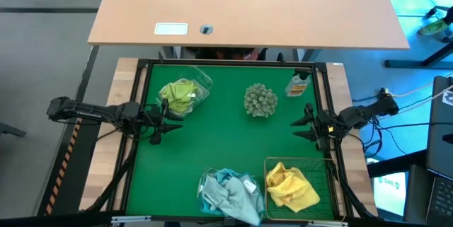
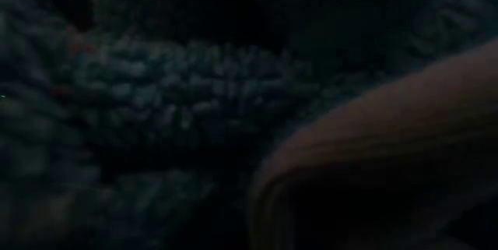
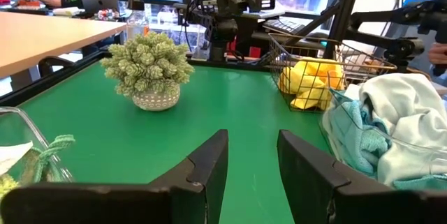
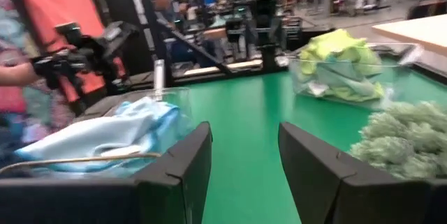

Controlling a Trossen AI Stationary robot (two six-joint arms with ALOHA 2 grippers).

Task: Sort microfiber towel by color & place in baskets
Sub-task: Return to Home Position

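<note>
Both arms are parked at the table's sides, holding nothing. left gripper [image 1: 168, 122] is at the left edge of the green mat [image 1: 226, 146], jaws spread with an empty gap in its wrist view. right gripper [image 1: 303, 123] is at the right edge, also spread and empty.

No towel is loose on the mat:
- lime green cloths [image 1: 180, 94] in the rear clear tub [image 1: 205, 82], just beside the left gripper
- light blue cloths [image 1: 230, 191] in the front clear tub [image 1: 206, 182]
- yellow cloth [image 1: 290, 186] in the wire basket [image 1: 324, 167], right beside that tub

Can't count the cloths per pile. The tub walls barely show, and the front tub's near edge is hard to make out.

spiky ball [image 1: 260, 100] and small bottle [image 1: 299, 84] stand on the mat, apart from the tubs. Low view is useless: a dark, fuzzy surface fills it and nothing is identifiable.
</note>
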